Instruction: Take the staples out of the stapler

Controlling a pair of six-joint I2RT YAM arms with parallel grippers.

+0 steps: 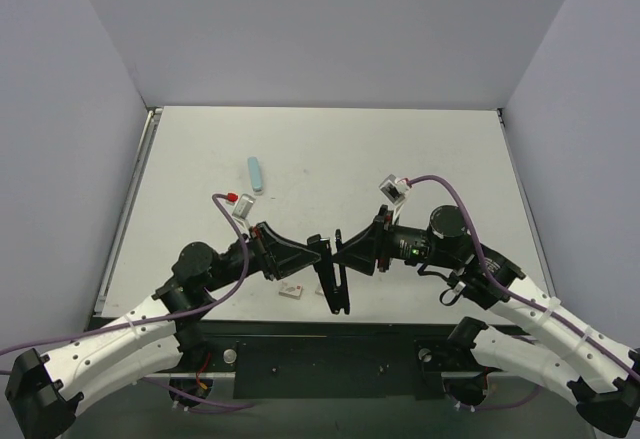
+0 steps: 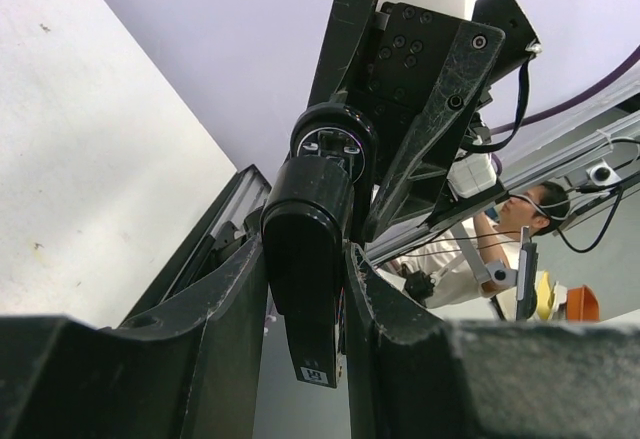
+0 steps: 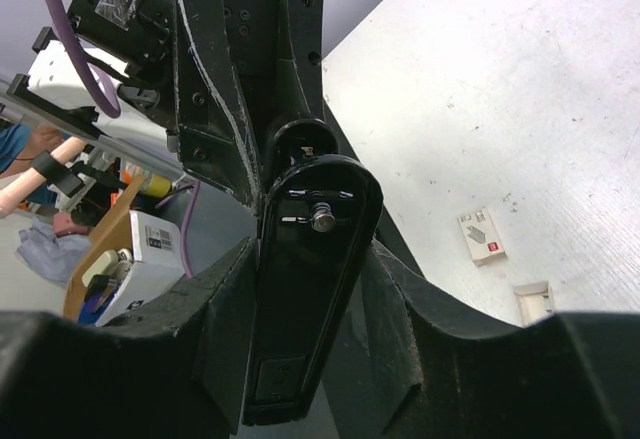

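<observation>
Left gripper and right gripper both clamp the stapler (from opposite sides), so ease its halves apart steadily, without twisting.

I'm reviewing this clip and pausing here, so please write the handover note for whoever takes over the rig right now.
Left gripper: shut on the stapler.
Right gripper: fingers against the stapler's other side, apparently gripping.
Stapler: held up between both arms, over the table's near edge.
Two small white pieces lie beneath; they cannot be identified.
Done: stapler picked up, two-handed hold.
Left: no staples visibly out; open it and remove them.
</observation>
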